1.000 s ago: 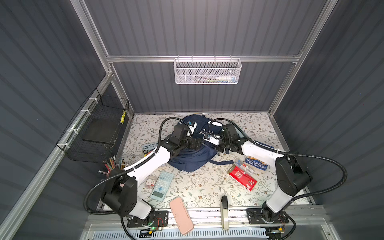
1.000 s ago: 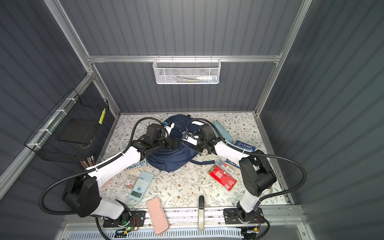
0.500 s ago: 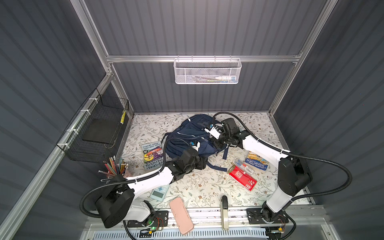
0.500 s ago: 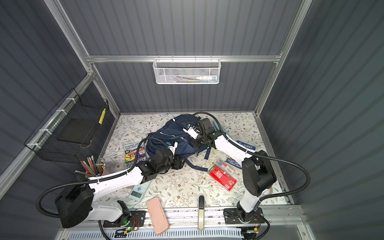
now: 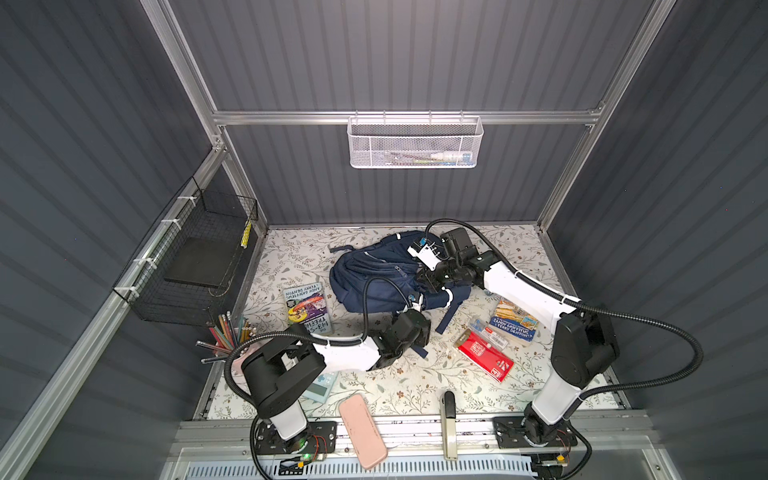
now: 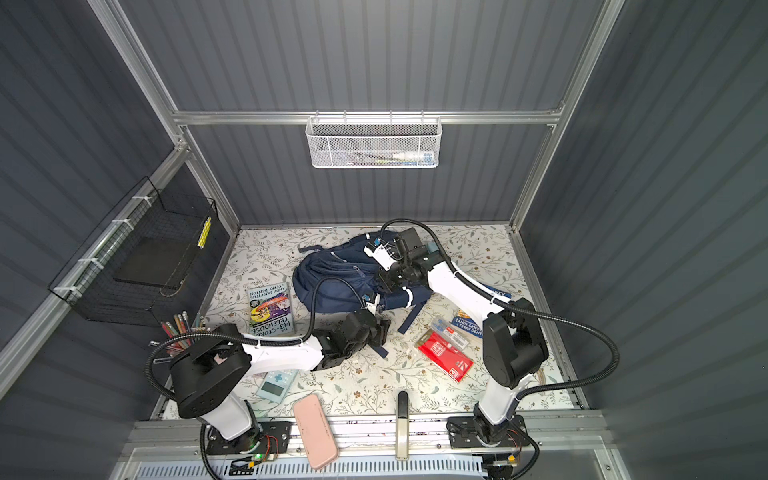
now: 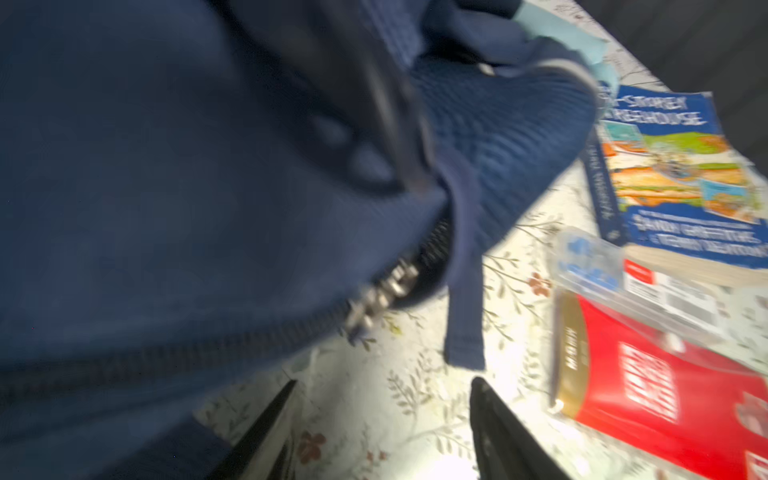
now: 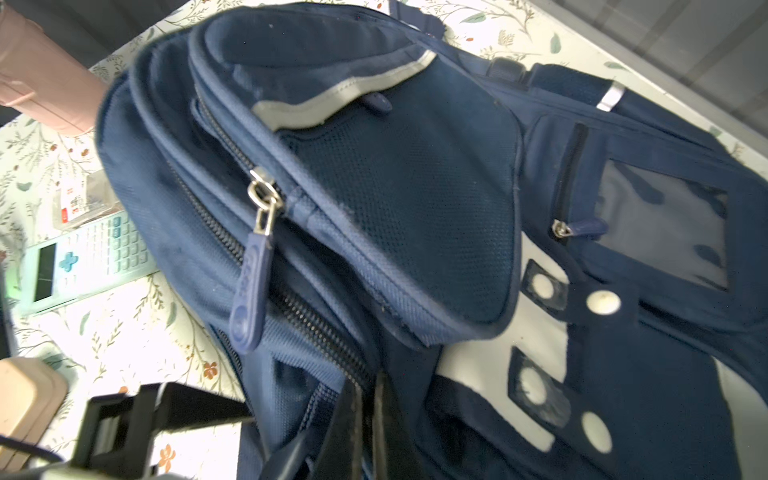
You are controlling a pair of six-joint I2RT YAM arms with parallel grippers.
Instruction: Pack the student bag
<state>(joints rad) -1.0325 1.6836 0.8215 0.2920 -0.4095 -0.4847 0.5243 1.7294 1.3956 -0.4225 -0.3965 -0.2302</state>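
Your student bag lies slumped in the middle of the table, nearer the back edge than the front, with its front pockets showing from above. Your right gripper has its jaws pressed together on a fold of navy fabric at the end of the bag toward the right edge, close to the white patches. Judging by how the cloth bunches there, that pinch is meant to anchor the bag so it cannot slide while the other arm works on it. Your left gripper hangs low over the cloth just off the bag's front-facing side, jaws spread with nothing between them. A loose strap end is just ahead of it, and a metal zip slider is a little beyond. The zip looks closed on one side of the slider, but the blur hides the rest. You probably need to open the bag before anything goes in. The things to pack lie around it: one paperback toward the left edge, and another paperback beside a red pack toward the right edge. A calculator sits partly under your left arm, and a pink case overhangs the front edge.
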